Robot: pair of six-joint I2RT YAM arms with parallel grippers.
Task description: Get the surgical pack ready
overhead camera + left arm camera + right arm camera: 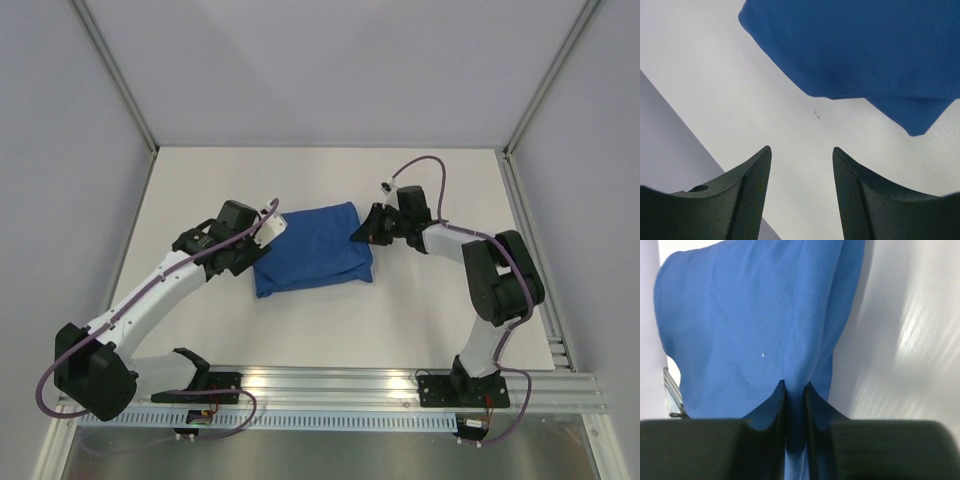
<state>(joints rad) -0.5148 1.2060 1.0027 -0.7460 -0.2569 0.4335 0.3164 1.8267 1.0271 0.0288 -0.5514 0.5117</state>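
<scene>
The surgical pack (312, 250) lies as a folded royal-blue cloth bundle in the middle of the white table; whatever it wraps is hidden. My left gripper (268, 228) sits just off the bundle's left edge. In the left wrist view this left gripper (801, 149) is open, with only bare table between its fingers and the blue cloth (865, 45) ahead of them. My right gripper (362, 232) is at the bundle's right edge. The right wrist view shows the right gripper (795, 385) shut on a pinched fold of the blue cloth (740, 315).
Bare white table (400, 320) surrounds the bundle. A metal rail (350, 385) runs along the near edge by the arm bases. Grey enclosure walls and corner posts (115, 75) close in the back and sides.
</scene>
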